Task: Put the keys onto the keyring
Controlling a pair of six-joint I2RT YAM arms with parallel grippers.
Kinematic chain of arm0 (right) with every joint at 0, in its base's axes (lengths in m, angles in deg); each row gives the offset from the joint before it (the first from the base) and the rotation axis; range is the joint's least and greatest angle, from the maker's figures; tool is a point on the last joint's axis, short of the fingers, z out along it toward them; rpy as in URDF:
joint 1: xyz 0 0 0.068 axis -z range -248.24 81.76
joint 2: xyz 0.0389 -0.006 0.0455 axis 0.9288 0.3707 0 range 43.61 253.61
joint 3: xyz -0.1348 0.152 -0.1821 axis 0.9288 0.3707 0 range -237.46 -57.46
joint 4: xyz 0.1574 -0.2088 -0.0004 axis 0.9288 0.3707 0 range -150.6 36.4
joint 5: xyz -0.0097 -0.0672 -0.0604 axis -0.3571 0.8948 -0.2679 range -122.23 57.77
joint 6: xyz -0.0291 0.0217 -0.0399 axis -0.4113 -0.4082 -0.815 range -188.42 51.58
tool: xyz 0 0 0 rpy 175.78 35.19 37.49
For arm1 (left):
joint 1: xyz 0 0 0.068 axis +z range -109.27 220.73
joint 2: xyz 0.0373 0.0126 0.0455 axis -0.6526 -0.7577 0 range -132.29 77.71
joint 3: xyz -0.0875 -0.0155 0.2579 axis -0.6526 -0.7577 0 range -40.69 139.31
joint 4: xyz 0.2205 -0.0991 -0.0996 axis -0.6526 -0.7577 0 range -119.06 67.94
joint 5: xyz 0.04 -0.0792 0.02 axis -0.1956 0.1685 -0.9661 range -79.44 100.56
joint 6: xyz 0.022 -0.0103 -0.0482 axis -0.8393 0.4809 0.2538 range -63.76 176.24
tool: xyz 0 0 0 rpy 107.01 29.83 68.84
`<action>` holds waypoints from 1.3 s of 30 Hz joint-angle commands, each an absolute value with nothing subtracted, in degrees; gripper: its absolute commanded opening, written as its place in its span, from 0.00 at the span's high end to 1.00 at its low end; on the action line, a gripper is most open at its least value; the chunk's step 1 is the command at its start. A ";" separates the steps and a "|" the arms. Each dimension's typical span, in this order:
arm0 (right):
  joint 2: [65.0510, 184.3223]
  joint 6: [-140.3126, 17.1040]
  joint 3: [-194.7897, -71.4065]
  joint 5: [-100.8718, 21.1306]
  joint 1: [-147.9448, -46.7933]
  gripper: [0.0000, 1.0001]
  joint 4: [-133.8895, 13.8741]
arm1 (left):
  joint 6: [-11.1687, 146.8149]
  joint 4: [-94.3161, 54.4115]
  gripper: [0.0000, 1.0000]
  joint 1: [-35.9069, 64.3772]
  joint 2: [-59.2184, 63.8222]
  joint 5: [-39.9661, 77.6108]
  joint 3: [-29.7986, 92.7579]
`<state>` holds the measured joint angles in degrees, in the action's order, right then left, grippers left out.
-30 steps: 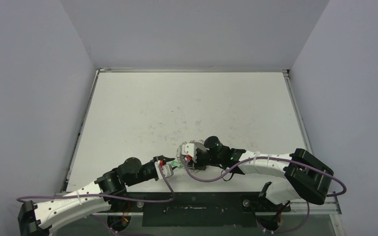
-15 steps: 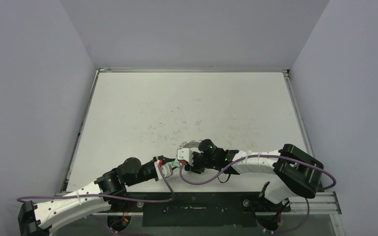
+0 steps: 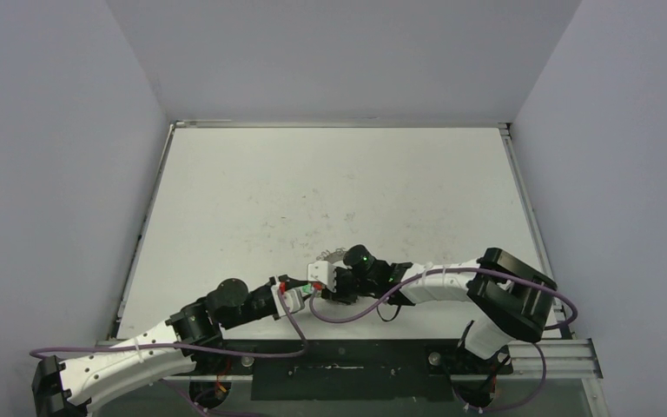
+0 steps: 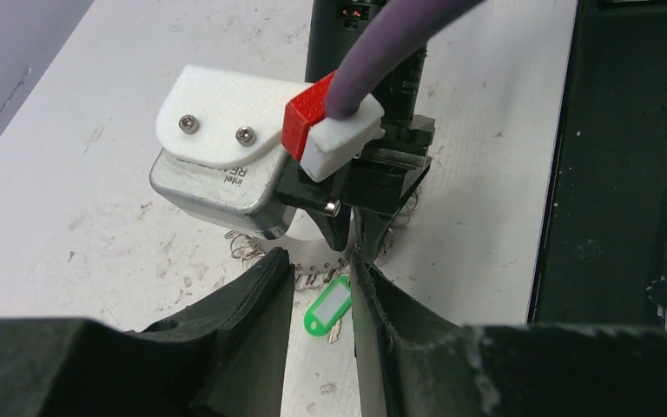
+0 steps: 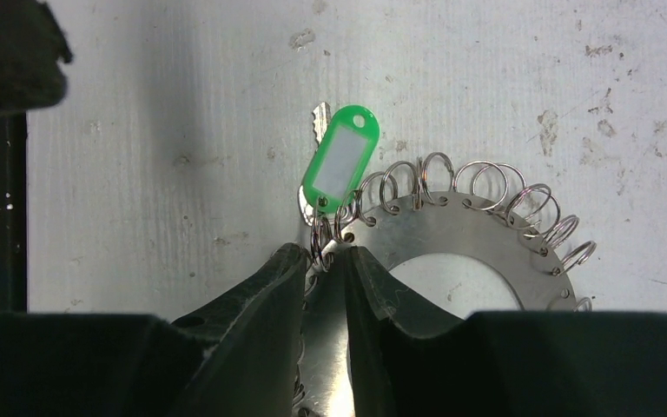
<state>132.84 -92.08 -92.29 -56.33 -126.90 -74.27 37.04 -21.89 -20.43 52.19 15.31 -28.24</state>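
Closing the right gripper on the stiff keyring's rim; poising the left gripper, narrowly parted and empty, near the probably light green-tagged key.

Near arc of keyring hidden behind right tool — key mostly under green tag.

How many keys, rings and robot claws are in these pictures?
Keys: 1, the green-tagged key
Keyrings: 1, the keyring
Claws: 2, the left gripper and the right gripper
Total: 4
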 commanded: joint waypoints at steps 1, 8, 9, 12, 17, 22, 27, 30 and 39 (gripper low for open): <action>134.36 -93.45 -94.76 -55.70 -127.42 0.76 -76.57 | 38.14 -20.01 0.71 -20.70 52.83 15.36 -28.65; 134.73 -93.64 -95.69 -56.32 -127.51 1.00 -74.81 | 38.10 -20.75 0.72 -20.70 53.05 15.07 -28.17; 134.36 -93.76 -95.74 -56.52 -127.53 1.00 -74.38 | 38.07 -20.88 0.72 -20.70 53.14 14.98 -28.11; 132.46 -94.27 -95.87 -57.47 -127.48 1.00 -72.44 | 38.13 -21.00 0.72 -20.70 53.59 14.87 -28.36; 127.40 -95.65 -95.66 -59.26 -127.50 1.00 -68.26 | 38.14 -21.77 0.72 -20.70 54.40 14.89 -28.43; 120.80 -97.30 -94.73 -61.05 -127.48 1.00 -64.88 | 38.06 -19.99 0.72 -20.70 54.43 15.40 -29.35; 114.32 -97.81 -93.43 -63.17 -127.48 1.00 -64.36 | 37.24 -16.89 0.72 -20.70 53.37 17.18 -30.03; 111.95 -98.35 -93.20 -65.23 -127.39 1.00 -63.71 | 35.70 -15.09 0.72 -20.70 52.11 18.63 -30.05; 110.07 -100.43 -94.37 -71.10 -127.22 1.00 -60.80 | 29.21 -11.98 0.70 -20.70 49.45 24.83 -29.90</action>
<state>111.53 -98.26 -93.21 -65.90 -127.16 -60.75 32.67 -17.32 -20.43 50.07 21.00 -30.08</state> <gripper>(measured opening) 0.032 0.302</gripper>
